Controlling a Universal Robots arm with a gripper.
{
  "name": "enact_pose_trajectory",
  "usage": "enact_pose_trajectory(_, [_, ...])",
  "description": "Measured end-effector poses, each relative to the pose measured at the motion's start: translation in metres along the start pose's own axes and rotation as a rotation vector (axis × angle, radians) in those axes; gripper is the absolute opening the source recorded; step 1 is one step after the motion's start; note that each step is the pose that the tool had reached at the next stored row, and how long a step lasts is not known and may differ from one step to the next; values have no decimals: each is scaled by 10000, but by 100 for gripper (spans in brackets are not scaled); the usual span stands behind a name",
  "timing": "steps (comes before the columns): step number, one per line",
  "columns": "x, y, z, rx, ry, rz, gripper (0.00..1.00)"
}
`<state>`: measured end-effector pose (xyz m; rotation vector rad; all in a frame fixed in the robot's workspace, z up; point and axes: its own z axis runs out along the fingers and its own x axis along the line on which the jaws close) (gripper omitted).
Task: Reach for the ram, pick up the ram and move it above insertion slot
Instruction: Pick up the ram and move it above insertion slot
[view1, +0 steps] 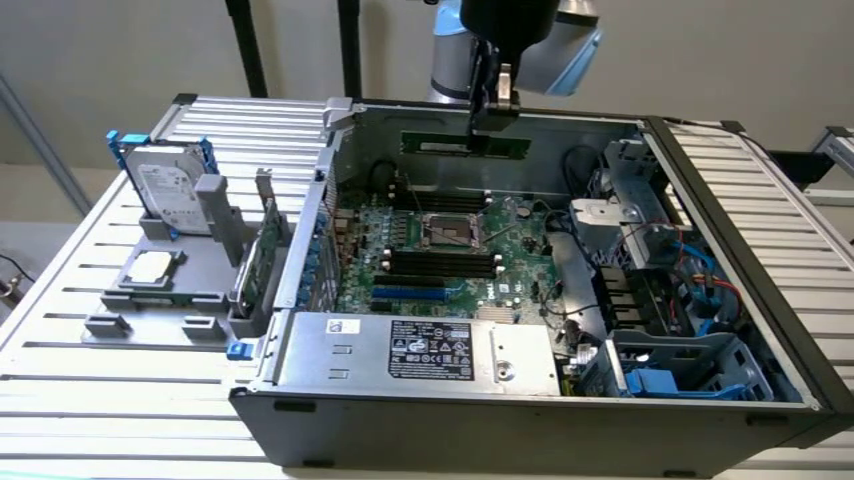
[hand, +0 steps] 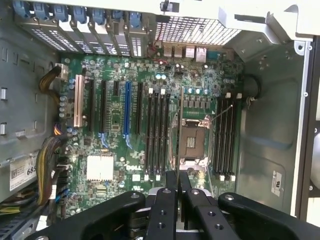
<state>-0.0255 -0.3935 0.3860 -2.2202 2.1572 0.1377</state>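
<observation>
The ram (view1: 467, 146) is a long, thin green stick hanging level above the back of the open computer case. My gripper (view1: 483, 126) reaches down from above and is shut on it near its right part. In the wrist view the two black fingers (hand: 171, 186) are pressed together on the ram's thin edge (hand: 178, 181), and my gripper (hand: 178, 184) looks straight down on the motherboard (hand: 115, 150). Two banks of black insertion slots (hand: 158, 135) lie on either side of the CPU socket (hand: 192, 142); the ram is in the air, well above them.
The case walls (view1: 320, 200) ring the motherboard, with a power supply (view1: 427, 350) in front and a blue drive cage (view1: 681, 370) on the exterior view's right. Outside, on the exterior view's left, stand a hard drive (view1: 174, 190) and a wider green card (view1: 267, 250) in grey holders.
</observation>
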Motion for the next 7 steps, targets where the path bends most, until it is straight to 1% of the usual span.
enact_pose_trajectory(7, [0, 0, 1, 2, 1, 0, 13])
